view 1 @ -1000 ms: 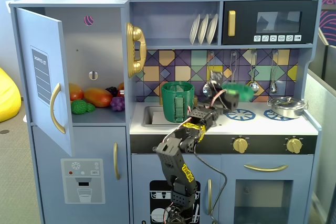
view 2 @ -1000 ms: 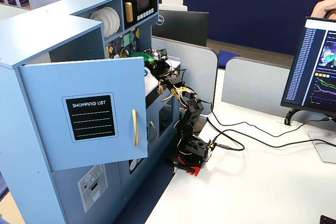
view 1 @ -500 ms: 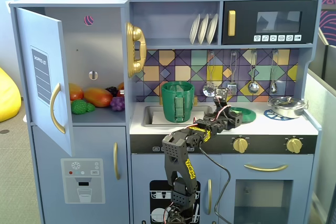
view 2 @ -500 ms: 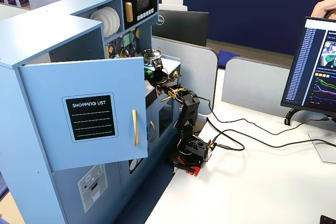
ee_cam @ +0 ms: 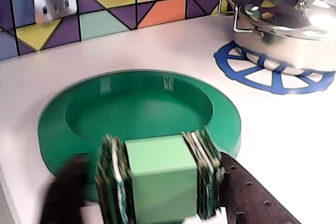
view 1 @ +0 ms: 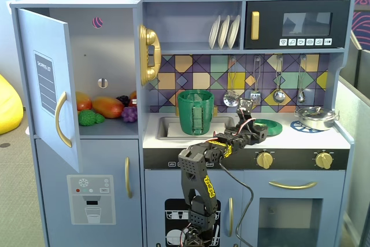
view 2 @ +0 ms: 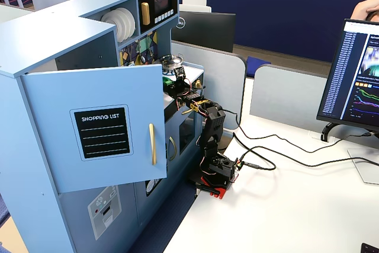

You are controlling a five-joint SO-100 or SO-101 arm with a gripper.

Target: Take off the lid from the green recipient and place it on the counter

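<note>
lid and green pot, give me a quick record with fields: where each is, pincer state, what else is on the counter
lid: lies flat on the counter, hollow side up, off the pot
green recipient: upright in the sink cut-out, top open
pincer: low over the lid's near rim, with a light green block between its fingers; contact with the lid unclear
silver pot: on the blue burner print, to the right of the lid in the wrist view
task state: lid appears placed

Office or lab corner, toy kitchen as test rig.
Blue play kitchen (view 2: 89, 117) next to a white desk (view 2: 284, 211), beside monitors (view 2: 354, 75), grey partitions (view 2: 290, 96), trailing cables (view 2: 278, 161).
</note>
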